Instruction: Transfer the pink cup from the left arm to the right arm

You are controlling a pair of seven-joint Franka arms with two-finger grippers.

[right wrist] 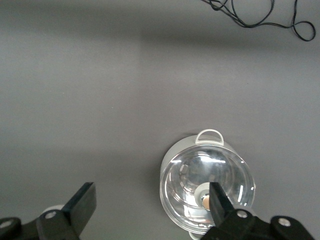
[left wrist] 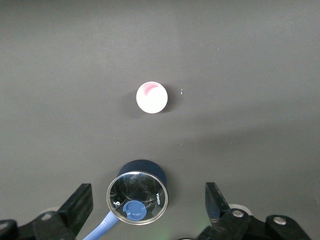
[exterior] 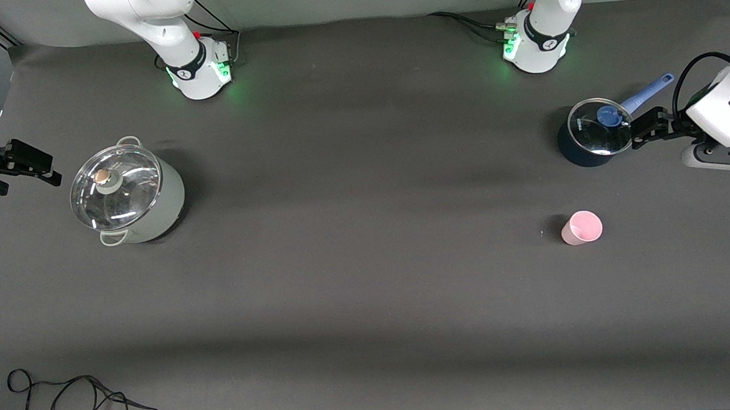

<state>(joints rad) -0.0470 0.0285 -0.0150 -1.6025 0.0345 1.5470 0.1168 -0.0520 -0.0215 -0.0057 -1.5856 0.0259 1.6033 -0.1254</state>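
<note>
Dark grey counter (exterior: pixel 369 280), pretty bare. Small light-pink tapered plastic cup (exterior: pixel 582 228) stands upright toward the left arm's end, nearer the front camera than the dark saucepan with a glass lid and blue handle (exterior: pixel 592 134). Left claw (exterior: pixel 642 129) hangs just beside that saucepan with jaws spread wide, gripping nothing, well apart from the cup. Right claw (exterior: pixel 22 165) waits at its own end, beside the pale lidded stockpot (exterior: pixel 128 192), also spread wide with nothing in it.
</note>
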